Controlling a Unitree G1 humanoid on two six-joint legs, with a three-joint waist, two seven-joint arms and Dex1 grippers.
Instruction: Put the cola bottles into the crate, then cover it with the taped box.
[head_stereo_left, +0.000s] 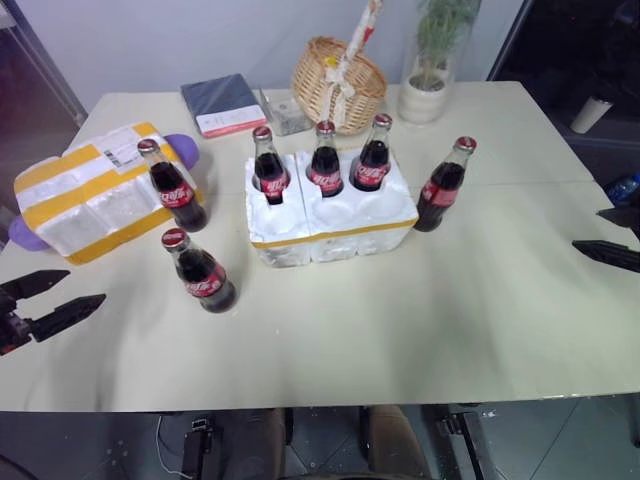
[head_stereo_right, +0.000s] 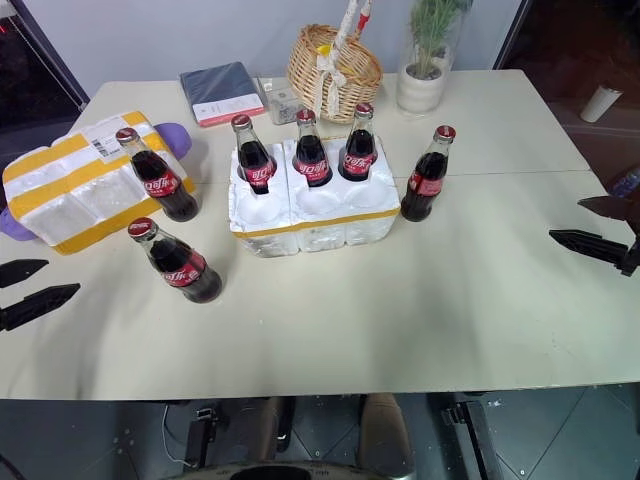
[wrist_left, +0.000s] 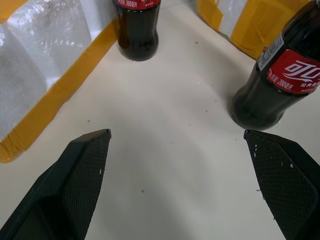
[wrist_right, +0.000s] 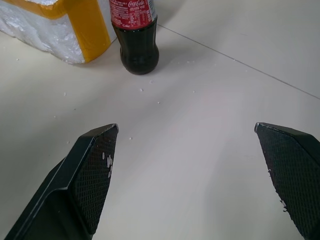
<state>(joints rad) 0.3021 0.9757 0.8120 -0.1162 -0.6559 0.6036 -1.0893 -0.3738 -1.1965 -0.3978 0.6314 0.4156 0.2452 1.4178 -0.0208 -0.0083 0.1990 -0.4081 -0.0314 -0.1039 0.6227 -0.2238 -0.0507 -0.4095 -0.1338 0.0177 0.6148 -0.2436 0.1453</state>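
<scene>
Coca-Cola script readable on the cola bottle (wrist_right: 134, 35) ahead of the right gripper (wrist_right: 187, 165); left wrist view reads "200" on a red label. Three bottles sit in the crate (head_stereo_left: 330, 225) (white foam, yellow band), three stand outside. Left gripper (wrist_left: 177, 175) spread beside the taped box (head_stereo_left: 85, 190), both grippers empty

We hold our left gripper (head_stereo_left: 62, 297) low at our left side, its two black fingers (wrist_left: 75, 175) spread wide apart and pointing inward across our front, tilted slightly downward, with nothing between them. Our right gripper (head_stereo_right: 588, 225) sits at our far right side, its fingers (wrist_right: 92, 170) likewise spread wide and pointing inward toward our left, also angled a little downward and holding nothing. Both hover just above the surface, well apart from each other.
</scene>
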